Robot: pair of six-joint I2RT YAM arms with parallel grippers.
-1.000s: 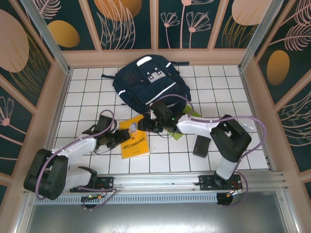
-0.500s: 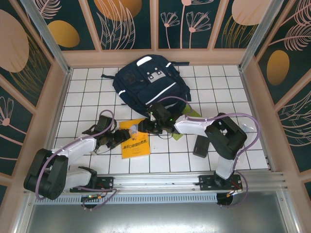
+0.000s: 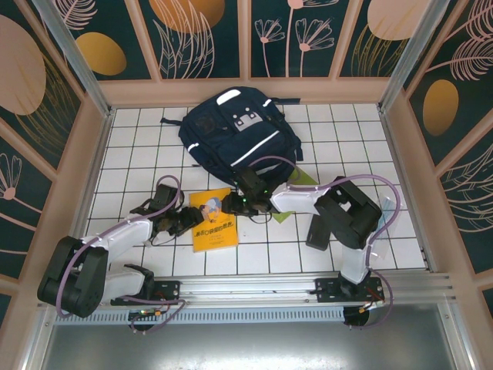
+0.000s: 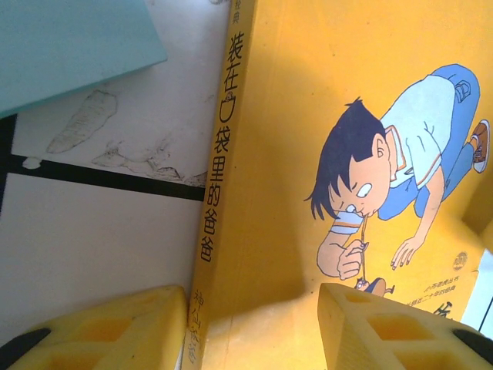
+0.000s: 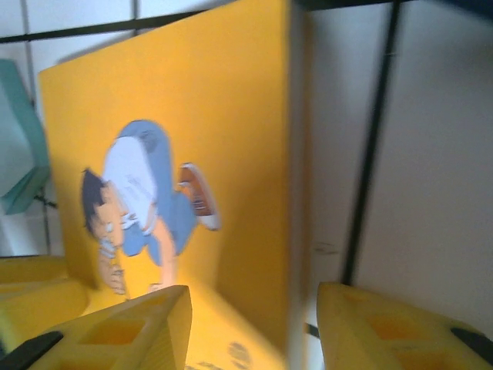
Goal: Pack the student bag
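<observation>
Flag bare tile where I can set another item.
Free: tiles between student bag and right wall; tiles between bag and left wall; near strip between yellow book and black case. Crowded: around the book, left pincer and right pincer both at it.

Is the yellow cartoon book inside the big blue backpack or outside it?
Outside. The thin yellow cartoon-cover book lies on the white tiled table, just in front of the navy-blue fabric backpack.

The large navy-blue fabric backpack (image 3: 239, 139), with white reflective stripes and grey-white front patches, lies flat, front up, at 12 o'clock on the counter (image 3: 347, 146), top toward 11 o'clock.
</observation>
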